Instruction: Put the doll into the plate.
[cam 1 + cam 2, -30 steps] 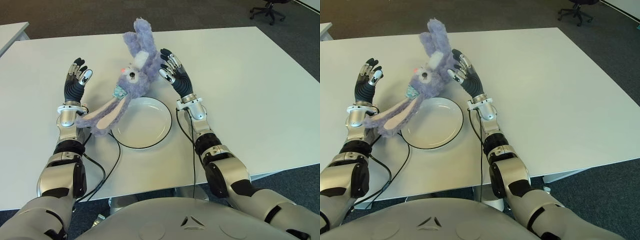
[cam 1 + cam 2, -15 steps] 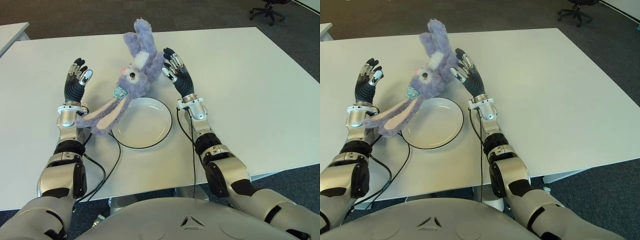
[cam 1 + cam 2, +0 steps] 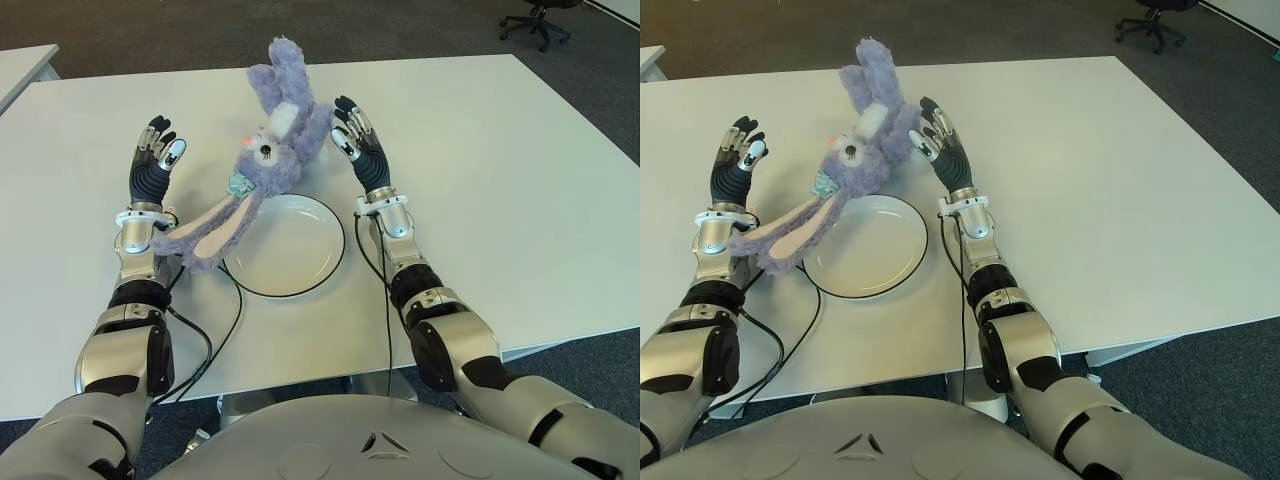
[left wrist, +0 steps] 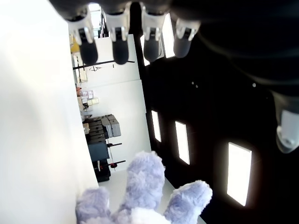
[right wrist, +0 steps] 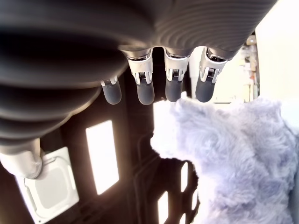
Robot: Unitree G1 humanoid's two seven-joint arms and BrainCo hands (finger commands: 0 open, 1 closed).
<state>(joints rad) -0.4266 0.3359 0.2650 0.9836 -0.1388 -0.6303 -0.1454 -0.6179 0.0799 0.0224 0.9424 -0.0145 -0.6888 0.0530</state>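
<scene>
The doll (image 3: 272, 140) is a fluffy purple rabbit lying aslant on the white table (image 3: 480, 180). Its feet point to the far side, and its head is at the far left rim of the plate. Its long ears (image 3: 205, 238) stretch toward my left wrist. The white plate (image 3: 290, 250) with a dark rim holds nothing. My right hand (image 3: 355, 135) stands open close against the doll's right side, fingers straight; its wrist view shows purple fur (image 5: 233, 163) just beyond the fingertips. My left hand (image 3: 153, 160) is open, left of the doll, holding nothing.
Black cables (image 3: 225, 320) run from both wrists past the plate toward the table's near edge. An office chair (image 3: 540, 18) stands on the dark carpet far to the right. Another table's corner (image 3: 25, 65) shows at the far left.
My right hand has drawn a little to the right, away from the doll's body. The doll, the plate and my left hand have stayed in place.
</scene>
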